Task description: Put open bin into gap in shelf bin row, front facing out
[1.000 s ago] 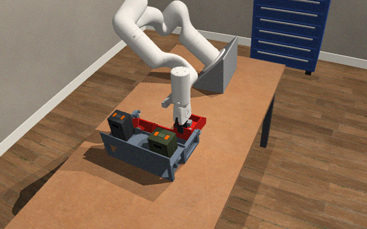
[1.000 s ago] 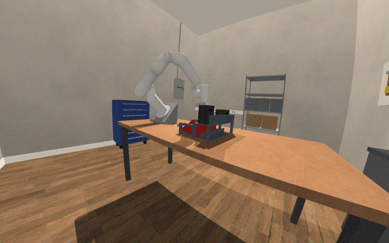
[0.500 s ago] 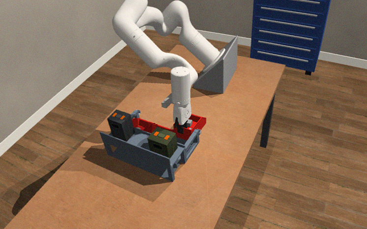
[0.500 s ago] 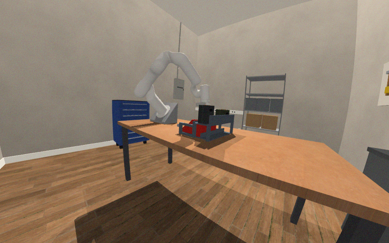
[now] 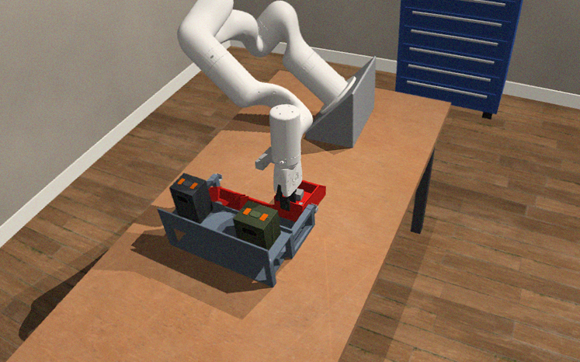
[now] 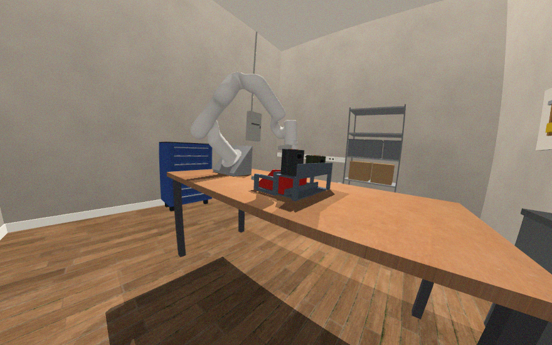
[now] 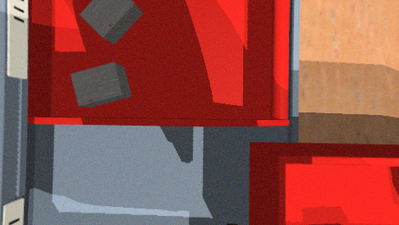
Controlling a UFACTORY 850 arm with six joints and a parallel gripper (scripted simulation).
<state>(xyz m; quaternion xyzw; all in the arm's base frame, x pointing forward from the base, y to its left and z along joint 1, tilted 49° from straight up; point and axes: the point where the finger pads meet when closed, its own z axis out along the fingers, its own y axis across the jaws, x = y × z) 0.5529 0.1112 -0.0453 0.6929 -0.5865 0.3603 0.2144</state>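
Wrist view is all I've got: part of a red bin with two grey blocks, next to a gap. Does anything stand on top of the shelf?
Observer: Yes, a black box and a green box stand on the shelf.
Operator: And how is the gripper pointing?
Observer: The top view shows the gripper pointing down, on the arm-base side of the green box.
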